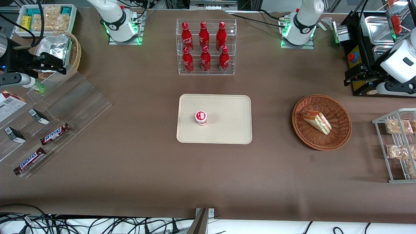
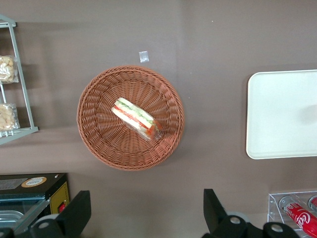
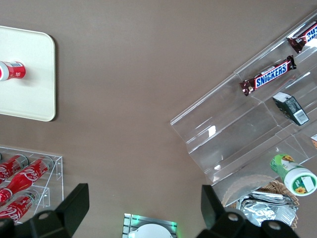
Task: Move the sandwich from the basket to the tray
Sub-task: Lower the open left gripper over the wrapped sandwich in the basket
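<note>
The sandwich (image 1: 316,121), a clear-wrapped white wedge with red and green filling, lies in the reddish-brown wicker basket (image 1: 325,146). The left wrist view shows the sandwich (image 2: 136,118) near the middle of the basket (image 2: 99,144). The cream tray (image 1: 227,110) lies at the table's middle with a small red and white cup (image 1: 201,117) standing on it; an edge of the tray (image 2: 280,114) shows in the wrist view. My left gripper (image 1: 352,78) hangs above the table, farther from the front camera than the basket. It is open and empty (image 2: 147,213).
A clear rack of red bottles (image 1: 205,47) stands farther back than the tray. A wire rack with snack packets (image 1: 398,146) stands beside the basket at the working arm's end. A black unit with steel pans (image 1: 373,39) is near the gripper. A clear display with Snickers bars (image 1: 55,134) lies toward the parked arm's end.
</note>
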Controlling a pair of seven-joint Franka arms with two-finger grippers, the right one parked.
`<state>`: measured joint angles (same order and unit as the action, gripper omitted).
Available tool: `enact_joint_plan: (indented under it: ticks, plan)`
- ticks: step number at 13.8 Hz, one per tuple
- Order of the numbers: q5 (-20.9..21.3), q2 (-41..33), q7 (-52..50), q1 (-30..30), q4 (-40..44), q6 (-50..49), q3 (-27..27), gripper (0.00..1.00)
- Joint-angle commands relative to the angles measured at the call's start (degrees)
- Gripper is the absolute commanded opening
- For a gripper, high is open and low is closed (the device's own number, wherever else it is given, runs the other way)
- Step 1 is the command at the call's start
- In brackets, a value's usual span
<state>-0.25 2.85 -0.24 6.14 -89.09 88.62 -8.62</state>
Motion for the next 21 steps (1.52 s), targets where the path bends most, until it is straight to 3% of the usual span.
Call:
enact_joint_plan:
  ticks: [1,5,9,17,21]
  plan:
    - [1.22,1.1,1.47,0.19,1.2,-0.3,0.1,1.0]
    - [2.62,3.12,-1.15,0.28,0.24,1.63,0.89,1.0]
    - [4.38,3.74,-10.72,0.54,-7.3,8.82,0.89,1.0]
    - [7.45,3.91,-36.55,1.07,-22.69,26.22,0.63,1.0]
    - [12.99,5.41,-49.75,0.54,-29.37,35.1,0.19,1.0]
